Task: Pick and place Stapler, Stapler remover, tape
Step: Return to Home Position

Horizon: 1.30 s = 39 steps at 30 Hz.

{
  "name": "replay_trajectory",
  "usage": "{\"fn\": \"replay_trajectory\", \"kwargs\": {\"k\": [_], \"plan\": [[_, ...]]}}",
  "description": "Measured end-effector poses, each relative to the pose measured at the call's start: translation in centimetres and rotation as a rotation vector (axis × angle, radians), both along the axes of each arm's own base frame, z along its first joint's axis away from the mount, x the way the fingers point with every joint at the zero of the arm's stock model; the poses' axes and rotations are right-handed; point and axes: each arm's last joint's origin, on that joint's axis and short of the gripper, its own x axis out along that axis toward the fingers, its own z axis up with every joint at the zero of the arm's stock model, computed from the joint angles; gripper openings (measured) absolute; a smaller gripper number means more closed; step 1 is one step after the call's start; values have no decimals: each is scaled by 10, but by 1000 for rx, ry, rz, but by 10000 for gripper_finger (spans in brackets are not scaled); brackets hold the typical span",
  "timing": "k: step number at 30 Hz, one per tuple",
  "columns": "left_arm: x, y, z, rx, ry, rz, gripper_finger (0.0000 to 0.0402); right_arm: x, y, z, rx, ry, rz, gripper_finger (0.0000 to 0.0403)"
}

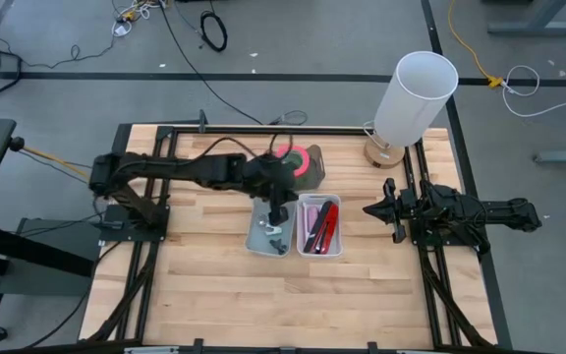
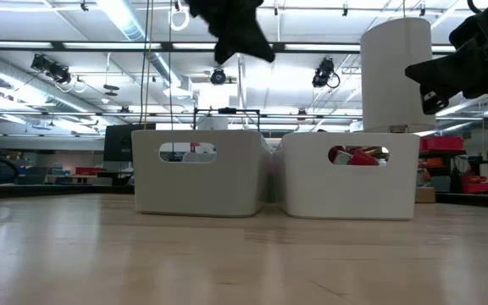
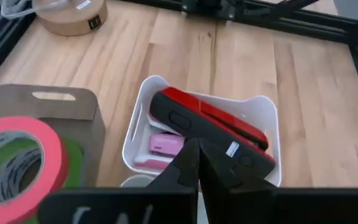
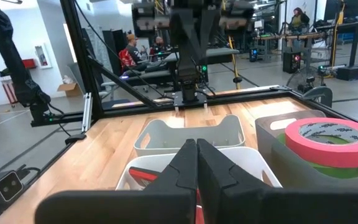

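Open tabletop [image 1: 204,295] spans the lower frame. Left gripper [image 1: 279,210], fingers together, hangs over the central gray bin [image 1: 256,243]; right gripper [image 1: 375,208], likewise together, sits mid-right.

No legible text, brand or number anywhere.

Outstretched left arm [image 1: 195,169], left hand [image 1: 278,210] closed and empty; folded-back right arm [image 1: 480,211], right hand [image 1: 371,209] closed.

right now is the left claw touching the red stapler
Apart. The low view shows the left claw hanging above the gray bin, with the red stapler lying inside the white one.
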Motion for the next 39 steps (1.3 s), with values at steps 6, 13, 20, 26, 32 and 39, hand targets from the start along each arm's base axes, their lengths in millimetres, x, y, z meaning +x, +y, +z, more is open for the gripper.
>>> {"fn": "replay_trajectory", "kwargs": {"k": [6, 13, 20, 26, 32, 39], "plan": [[-38, -2, -29, 6, -131, 3, 4, 0, 0, 0, 0, 0, -1, 4], [-87, -5, -59, 45, -231, -19, 3, 0, 0, 0, 0, 0, 0, 4], [-135, -14, -90, 285, -327, -229, 3, 0, 0, 0, 0, -2, 3, 4], [-173, -20, -123, 285, -305, -297, 3, 0, 0, 0, 0, -1, 0, 4], [-200, -26, -146, 257, -341, -321, 2, 0, 0, 0, 0, -1, 1, 4], [-216, -31, -159, 243, -379, -359, 2, 0, 0, 0, 0, 0, 7, 4]]}}
